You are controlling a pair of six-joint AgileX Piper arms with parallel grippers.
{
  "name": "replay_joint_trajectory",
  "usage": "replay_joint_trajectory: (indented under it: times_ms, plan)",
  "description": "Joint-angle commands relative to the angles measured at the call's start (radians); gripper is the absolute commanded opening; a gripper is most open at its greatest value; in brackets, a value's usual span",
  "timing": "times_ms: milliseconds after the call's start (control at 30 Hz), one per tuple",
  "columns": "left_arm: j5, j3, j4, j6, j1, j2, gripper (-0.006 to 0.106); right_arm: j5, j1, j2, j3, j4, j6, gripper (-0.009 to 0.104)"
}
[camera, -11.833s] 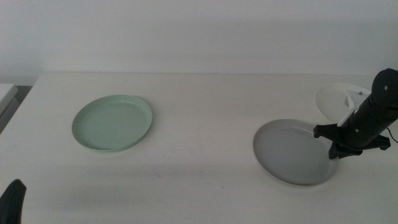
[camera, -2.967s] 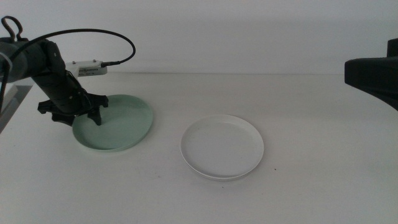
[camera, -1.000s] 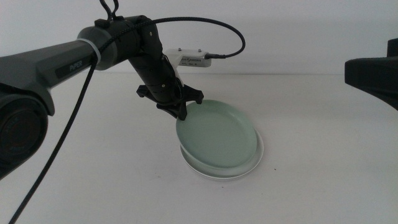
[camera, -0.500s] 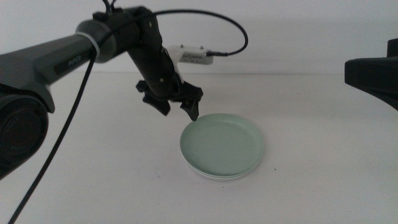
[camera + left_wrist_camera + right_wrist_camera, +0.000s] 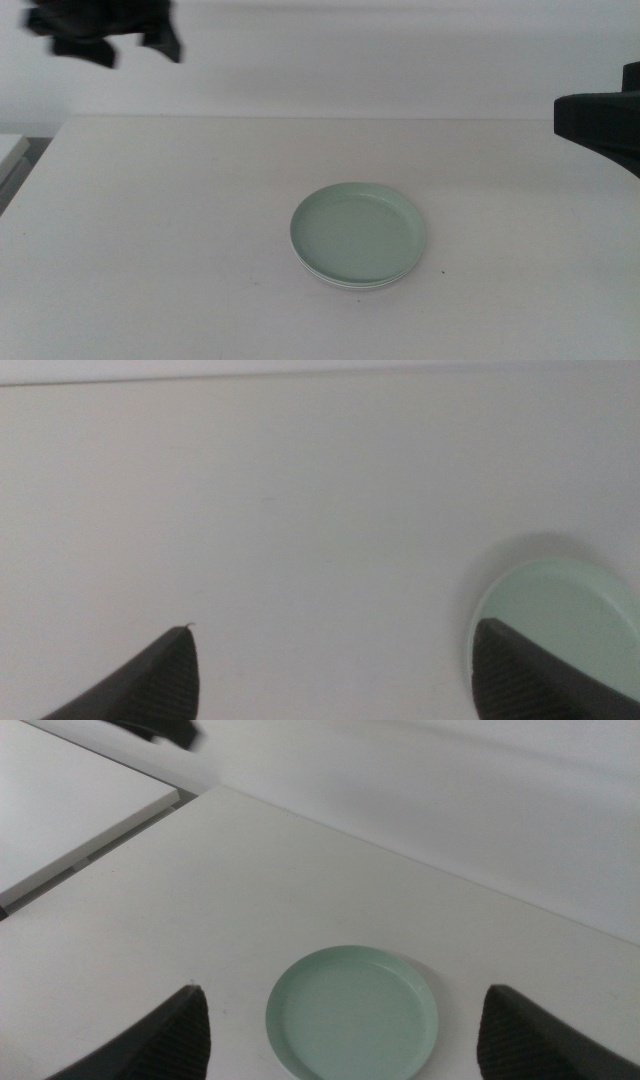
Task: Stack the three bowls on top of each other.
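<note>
The mint green bowl [image 5: 358, 232] lies level at the table's middle, on top of the white bowl, of which only a thin rim [image 5: 345, 285] shows below it. The grey bowl is hidden. My left gripper [image 5: 110, 28] is a blurred dark shape high at the far left, well away from the stack. Its wrist view shows the gripper [image 5: 334, 625] open and empty over bare table, with the green bowl [image 5: 555, 625] off to one side. My right gripper [image 5: 342, 988] is open and empty, held high above the green bowl [image 5: 352, 1015].
The right arm's dark body [image 5: 600, 122] hangs at the right edge of the middle view. A second white surface [image 5: 70, 795] stands beyond the table's left edge. The white table [image 5: 180, 200] lies around the stack.
My left gripper has let go of the green bowl and has risen fast up and to the left. The green bowl now lies flat on the white one. The right arm has risen and its gripper has opened.
</note>
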Motion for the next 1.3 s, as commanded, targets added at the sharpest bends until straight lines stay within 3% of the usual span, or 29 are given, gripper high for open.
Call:
replay_joint_trajectory:
  times_ms: [0, 200, 500, 600, 700, 800, 933, 1200, 1267]
  plan:
    - [-0.134, 0.215, -0.035, 0.008, 0.040, -0.181, 0.094, -0.008, -0.004, -0.005, 0.002, 0.001, -0.002, 0.069]
    - [-0.478, 0.678, -0.060, 0.025, 0.059, -0.531, 0.094, -0.008, -0.004, -0.005, 0.002, 0.001, -0.002, 0.069]
    - [-0.464, 0.711, -0.059, 0.082, 0.059, -0.572, 0.094, -0.044, -0.004, -0.005, 0.002, 0.001, -0.002, 0.069]
    - [-0.477, 0.711, -0.059, 0.082, 0.059, -0.572, 0.094, -0.099, -0.004, -0.001, 0.002, 0.000, 0.085, 0.069]
    - [-0.477, 0.711, -0.063, 0.085, 0.059, -0.572, 0.094, -0.145, -0.004, 0.018, -0.002, -0.102, 0.209, 0.069]
    - [-0.477, 0.711, -0.057, 0.093, 0.059, -0.572, 0.094, -0.193, -0.005, 0.058, -0.004, -0.249, 0.349, 0.069]
    - [-0.477, 0.711, -0.056, 0.093, 0.059, -0.572, 0.094, -0.144, -0.037, 0.119, -0.066, -0.399, 0.457, 0.069]
    - [-0.477, 0.711, -0.055, 0.095, 0.059, -0.572, 0.094, -0.093, -0.278, 0.140, -0.095, -0.409, 0.440, 0.069]
    - [-0.477, 0.711, -0.055, 0.095, 0.059, -0.572, 0.094, -0.083, -0.325, 0.118, -0.058, -0.380, 0.414, 0.069]
